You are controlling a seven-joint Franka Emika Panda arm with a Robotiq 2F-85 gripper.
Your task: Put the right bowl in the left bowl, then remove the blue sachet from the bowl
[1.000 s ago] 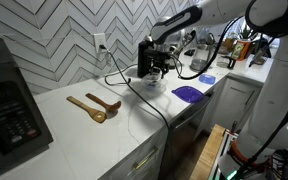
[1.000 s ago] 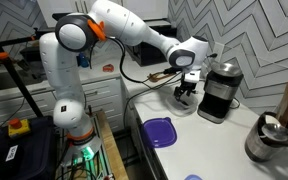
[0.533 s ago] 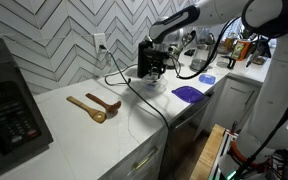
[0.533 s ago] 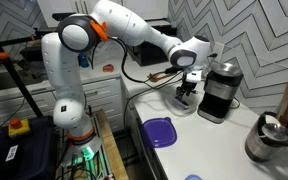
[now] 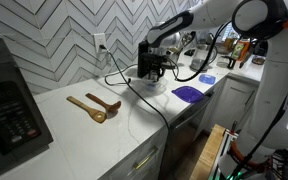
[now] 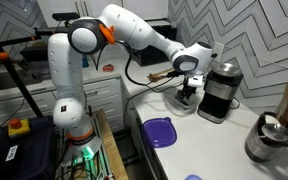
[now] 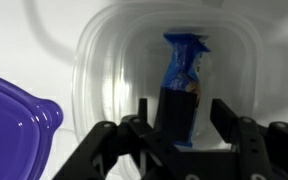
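Gripper [image 7: 182, 128] is released, jaws apart, pointing down into the clear bowl [image 7: 99, 70]. Sachet [image 7: 182, 75] lies flat on the bowl floor right under the tool. Its near end sits between the two fingers [image 7: 146, 125], with a thin gap on each side, so no contact that I can see. Its far end runs out ahead of the fingertips. Purple lid [image 7: 9, 115] is off to one side of the tool, at the wrist view's left edge and just beside the bowl; can't tell if the rims touch. In both exterior views the tool hangs low over the bowl [image 5: 154, 86] on the counter [image 5: 114, 125]; the sachet is too small to make out there. Two wooden spoons [image 5: 94, 106] lie well away from the tool.
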